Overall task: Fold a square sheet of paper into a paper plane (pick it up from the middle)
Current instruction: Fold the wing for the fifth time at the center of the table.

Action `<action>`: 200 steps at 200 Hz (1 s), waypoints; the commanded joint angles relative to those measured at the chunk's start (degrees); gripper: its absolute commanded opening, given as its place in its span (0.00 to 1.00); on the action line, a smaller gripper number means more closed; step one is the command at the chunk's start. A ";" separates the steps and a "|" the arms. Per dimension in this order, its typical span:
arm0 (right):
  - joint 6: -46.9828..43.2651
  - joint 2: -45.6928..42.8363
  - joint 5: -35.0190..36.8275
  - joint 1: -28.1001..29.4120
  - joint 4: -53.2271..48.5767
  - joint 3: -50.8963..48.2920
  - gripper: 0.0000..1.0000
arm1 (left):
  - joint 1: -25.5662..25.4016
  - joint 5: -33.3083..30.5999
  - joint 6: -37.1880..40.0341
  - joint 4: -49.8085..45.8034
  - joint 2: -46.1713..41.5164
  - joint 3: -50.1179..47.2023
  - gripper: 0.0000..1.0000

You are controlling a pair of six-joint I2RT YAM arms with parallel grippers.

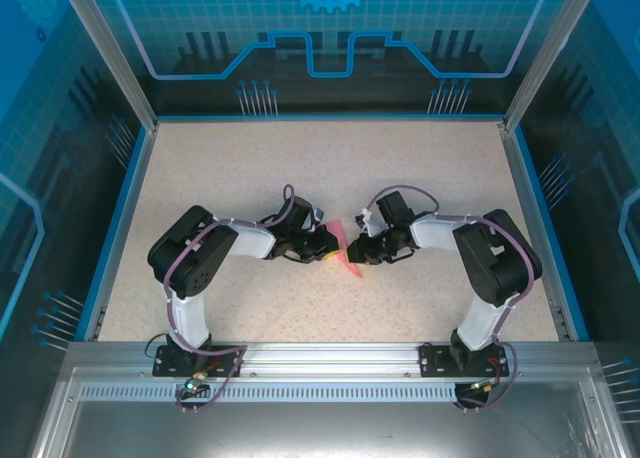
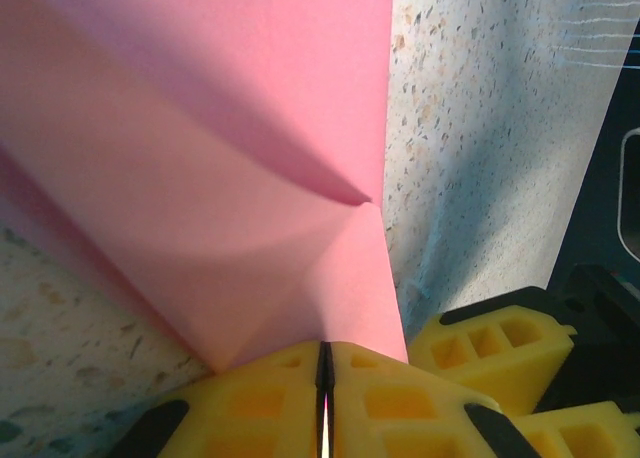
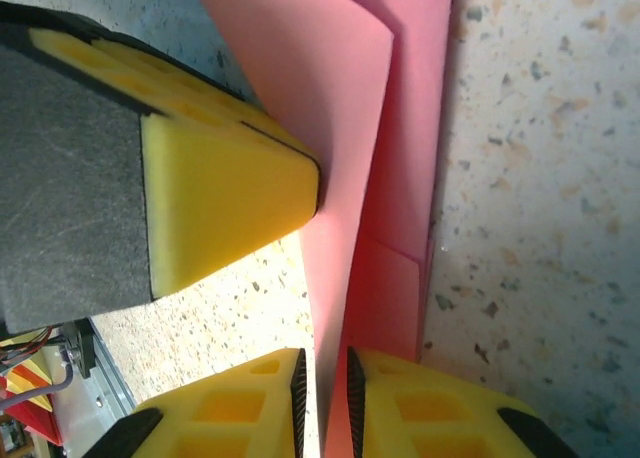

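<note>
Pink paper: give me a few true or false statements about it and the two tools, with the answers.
1. The left tool is shut on the pink paper. True.
2. The paper lies flat and unfolded on the table. False: it is bent and creased, gripped by the left tool.
3. The right tool is still open around the paper's edge. True.
4. The tools sit at opposite ends of the table. False: they meet near its middle.

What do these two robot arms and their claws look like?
The left arm and right arm have black joints, white shells and looping purplish cables. The left gripper and right gripper have blocky yellow fingers with square recesses and black edging.
</note>
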 commanded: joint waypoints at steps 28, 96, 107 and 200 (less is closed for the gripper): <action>-2.28 -1.16 0.51 0.36 -4.72 0.22 0.21 | -0.29 -0.64 1.18 -1.82 0.67 0.79 0.11; -3.35 1.92 1.78 1.37 -4.65 0.21 0.13 | -0.28 -0.85 1.37 -2.47 -0.72 0.99 0.11; -3.27 2.21 1.67 1.37 -4.42 0.09 0.10 | -0.26 -0.82 1.61 -2.83 -1.44 1.33 0.12; 0.45 4.16 -1.33 -0.33 -0.52 -1.87 0.09 | -1.40 2.04 -0.71 4.98 -5.00 -3.49 0.16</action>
